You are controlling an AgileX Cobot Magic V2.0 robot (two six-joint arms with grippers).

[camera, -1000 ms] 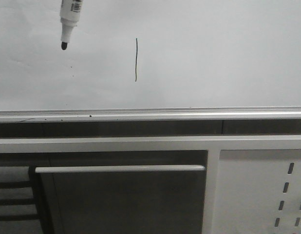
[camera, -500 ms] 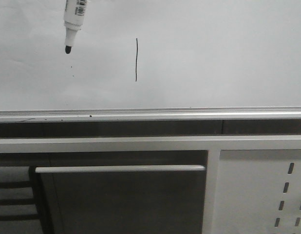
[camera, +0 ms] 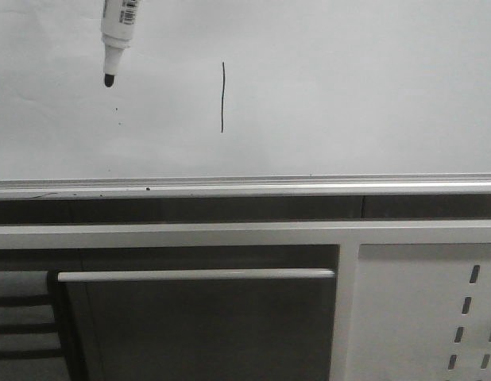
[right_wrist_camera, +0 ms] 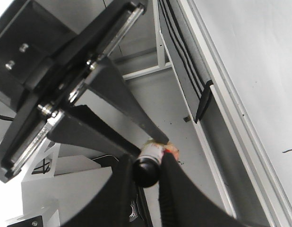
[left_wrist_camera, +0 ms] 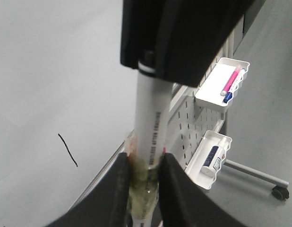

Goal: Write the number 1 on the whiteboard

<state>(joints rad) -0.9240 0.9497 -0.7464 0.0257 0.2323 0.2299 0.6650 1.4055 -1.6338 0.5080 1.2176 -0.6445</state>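
Note:
The whiteboard [camera: 349,95] fills the upper half of the front view. On it stands the number 1 [camera: 222,97], a thin black vertical stroke, also in the left wrist view [left_wrist_camera: 67,150]. A white marker [camera: 117,32] hangs tip down at the top left, its black tip off to the left of the stroke. My left gripper [left_wrist_camera: 145,165] is shut on the marker's taped barrel [left_wrist_camera: 148,118]. My right gripper [right_wrist_camera: 146,170] is shut on the marker's black end [right_wrist_camera: 146,174]. Neither gripper shows in the front view.
A silver ledge [camera: 245,187] runs under the board. Below it are a dark cabinet with a grey bar handle [camera: 196,275] and a white perforated panel [camera: 420,309]. Two white trays [left_wrist_camera: 224,82] [left_wrist_camera: 205,158] holding pens and a bottle hang on that panel.
The marker tip has shifted slightly to the right and down, then stayed almost still. The stroke on the board is unchanged.

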